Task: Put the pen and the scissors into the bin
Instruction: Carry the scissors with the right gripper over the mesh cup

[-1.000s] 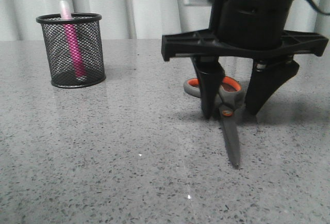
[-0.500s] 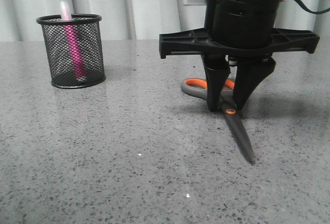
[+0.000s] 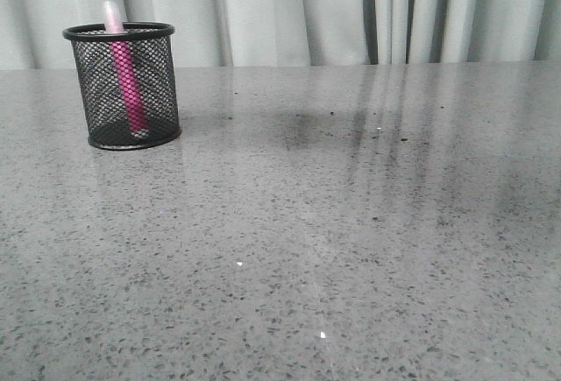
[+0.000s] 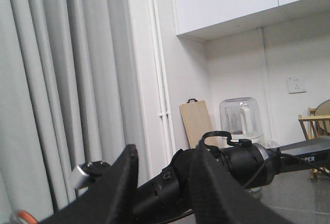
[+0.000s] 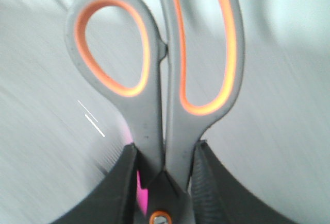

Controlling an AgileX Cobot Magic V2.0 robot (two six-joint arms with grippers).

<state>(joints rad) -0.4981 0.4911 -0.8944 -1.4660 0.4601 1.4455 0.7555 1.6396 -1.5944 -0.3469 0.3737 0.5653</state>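
Note:
The bin (image 3: 158,83), a black mesh cup, stands on the table at the far left in the front view. The pink pen (image 3: 124,70) stands upright inside it, its pale cap above the rim. The scissors (image 5: 150,126) show in the right wrist view, with their grey, orange-lined handles pointing away from the fingers. My right gripper (image 5: 166,147) is shut on them just above the orange pivot. A pink sliver (image 5: 142,188) shows beside the scissors. My left gripper (image 4: 165,152) is open and empty, held up in the air. Neither gripper appears in the front view.
The grey speckled table (image 3: 351,250) runs back to pale curtains (image 3: 351,13). In the left wrist view my right arm (image 4: 237,162) crosses behind the left fingers. Behind it are a white wall, a wooden board and a glass jar.
My right gripper closed on the scissors on the table. It then lifted them up out of the front view. The bin and pen have not moved.

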